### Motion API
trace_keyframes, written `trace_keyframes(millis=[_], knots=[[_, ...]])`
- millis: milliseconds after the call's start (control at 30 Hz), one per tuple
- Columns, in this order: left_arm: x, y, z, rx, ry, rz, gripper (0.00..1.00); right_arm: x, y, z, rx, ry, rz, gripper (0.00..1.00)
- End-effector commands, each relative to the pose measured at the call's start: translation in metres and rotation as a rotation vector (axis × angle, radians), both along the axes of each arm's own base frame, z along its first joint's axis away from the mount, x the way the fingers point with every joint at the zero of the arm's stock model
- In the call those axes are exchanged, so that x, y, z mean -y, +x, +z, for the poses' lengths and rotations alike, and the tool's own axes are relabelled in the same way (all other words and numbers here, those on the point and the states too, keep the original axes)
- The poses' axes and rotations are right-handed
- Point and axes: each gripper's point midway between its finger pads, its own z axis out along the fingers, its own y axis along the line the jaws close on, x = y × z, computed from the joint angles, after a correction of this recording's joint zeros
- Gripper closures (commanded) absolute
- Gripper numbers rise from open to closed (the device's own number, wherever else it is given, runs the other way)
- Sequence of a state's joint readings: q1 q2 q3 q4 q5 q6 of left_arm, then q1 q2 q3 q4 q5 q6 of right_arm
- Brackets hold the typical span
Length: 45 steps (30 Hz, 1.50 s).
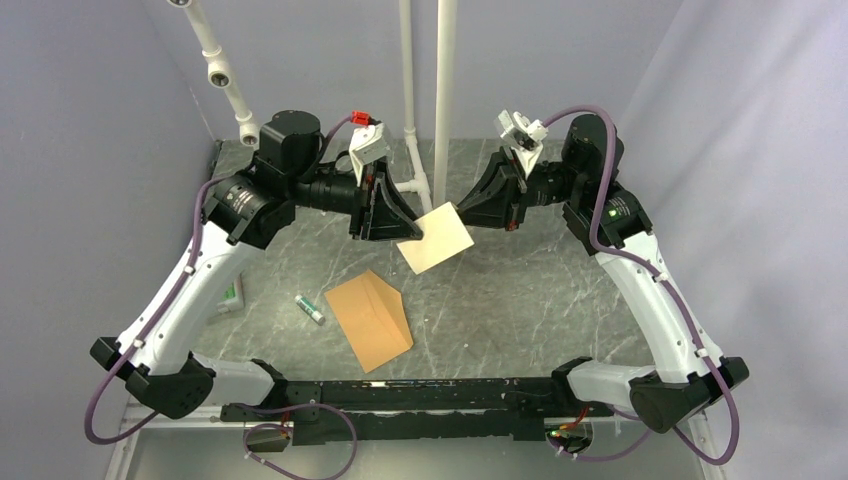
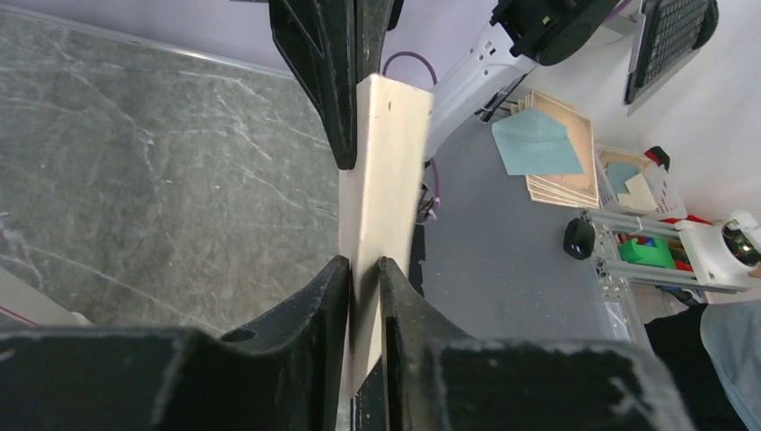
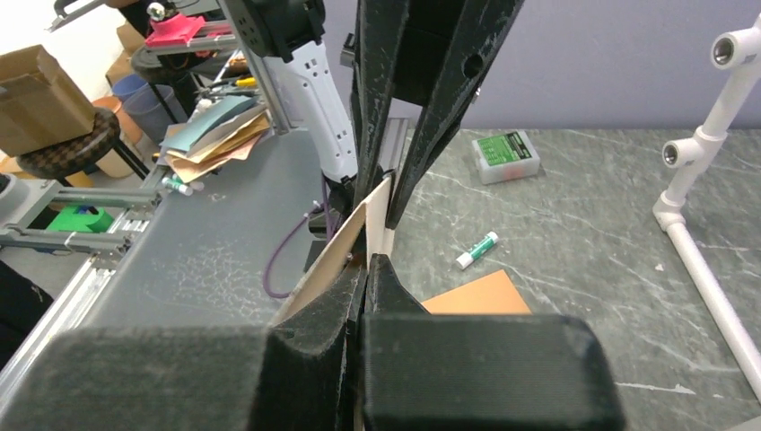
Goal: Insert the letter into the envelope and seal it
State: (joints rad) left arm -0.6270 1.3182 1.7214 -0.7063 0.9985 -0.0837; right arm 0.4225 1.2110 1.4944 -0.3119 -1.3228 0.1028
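Note:
The pale letter (image 1: 437, 238) hangs in the air above the table's middle, held between both arms. My left gripper (image 1: 415, 235) pinches its left corner; in the left wrist view the letter (image 2: 386, 171) stands edge-on with both jaws of that gripper (image 2: 364, 269) pressed against it. My right gripper (image 1: 462, 215) is shut on the opposite corner, and the letter (image 3: 336, 256) runs out from the tips of this gripper (image 3: 369, 265). The orange-brown envelope (image 1: 370, 318) lies flat on the table below and nearer the arm bases, apart from both grippers, and shows as an orange envelope corner (image 3: 476, 294) in the right wrist view.
A glue stick (image 1: 309, 308) lies just left of the envelope. A green box (image 1: 232, 295) sits by the left arm. White pipes (image 1: 410, 100) stand at the back of the grey marbled table (image 1: 540, 290).

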Motion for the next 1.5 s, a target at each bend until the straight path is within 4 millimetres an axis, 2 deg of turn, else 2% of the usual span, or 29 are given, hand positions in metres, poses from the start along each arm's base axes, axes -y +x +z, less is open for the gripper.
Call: trace_keyframes(millis=[0, 67, 133, 267, 300, 400, 467, 567, 600, 633, 667, 767, 1000, 1133, 1233, 1300, 1400, 1467], knots=[[0.0, -0.011, -0.001, -0.019, -0.004, -0.087, 0.79, 0.005, -0.018, 0.021, 0.093, 0.05, 0.058, 1.0], [0.001, -0.013, -0.004, -0.029, 0.003, -0.098, 0.85, 0.005, -0.017, 0.022, 0.093, 0.051, 0.051, 1.0], [0.0, -0.011, -0.007, -0.029, 0.01, -0.093, 0.96, 0.005, -0.018, 0.023, 0.1, 0.054, 0.047, 1.0], [-0.002, -0.004, -0.004, 0.025, 0.011, -0.027, 0.98, 0.004, -0.001, 0.019, 0.113, 0.049, -0.081, 1.0], [-0.003, -0.001, -0.003, 0.047, 0.008, -0.005, 0.98, 0.005, 0.006, 0.018, 0.117, 0.043, -0.138, 0.97], [-0.008, 0.002, 0.002, 0.106, -0.006, 0.05, 0.98, 0.012, 0.03, 0.024, 0.126, 0.055, -0.347, 0.76], [-0.011, 0.003, 0.009, 0.142, -0.027, 0.075, 0.97, 0.021, 0.044, 0.044, 0.114, 0.106, -0.479, 0.67], [-0.013, 0.005, 0.023, 0.177, -0.065, 0.113, 0.98, 0.029, 0.037, 0.081, 0.138, 0.187, -0.515, 0.48], [-0.014, 0.005, 0.028, 0.185, -0.079, 0.126, 0.97, 0.031, 0.033, 0.095, 0.154, 0.224, -0.516, 0.31], [-0.015, 0.006, 0.034, 0.193, -0.092, 0.143, 0.97, 0.032, 0.029, 0.103, 0.15, 0.251, -0.512, 0.2], [-0.015, 0.008, 0.039, 0.199, -0.108, 0.162, 0.98, 0.032, 0.024, 0.109, 0.148, 0.278, -0.499, 0.13], [-0.015, 0.01, 0.06, 0.226, -0.195, 0.195, 0.98, 0.026, 0.013, 0.111, 0.082, 0.328, -0.414, 0.07], [-0.007, 0.012, 0.093, 0.169, -0.421, 0.204, 0.98, 0.022, 0.012, 0.111, -0.081, 0.492, -0.336, 0.04], [-0.003, 0.018, 0.099, 0.136, -0.481, 0.212, 0.98, 0.017, 0.02, 0.111, -0.175, 0.534, -0.313, 0.08], [-0.001, 0.021, 0.101, 0.128, -0.506, 0.216, 0.98, 0.012, 0.022, 0.112, -0.221, 0.552, -0.285, 0.26], [0.0, 0.025, 0.099, 0.122, -0.509, 0.226, 0.98, 0.01, 0.017, 0.114, -0.23, 0.569, -0.25, 0.42], [0.0, 0.029, 0.098, 0.116, -0.512, 0.245, 0.97, 0.004, 0.013, 0.113, -0.251, 0.566, -0.207, 0.59], [0.0, 0.031, 0.099, 0.114, -0.521, 0.261, 0.97, 0.0, 0.014, 0.11, -0.263, 0.555, -0.196, 0.63]])
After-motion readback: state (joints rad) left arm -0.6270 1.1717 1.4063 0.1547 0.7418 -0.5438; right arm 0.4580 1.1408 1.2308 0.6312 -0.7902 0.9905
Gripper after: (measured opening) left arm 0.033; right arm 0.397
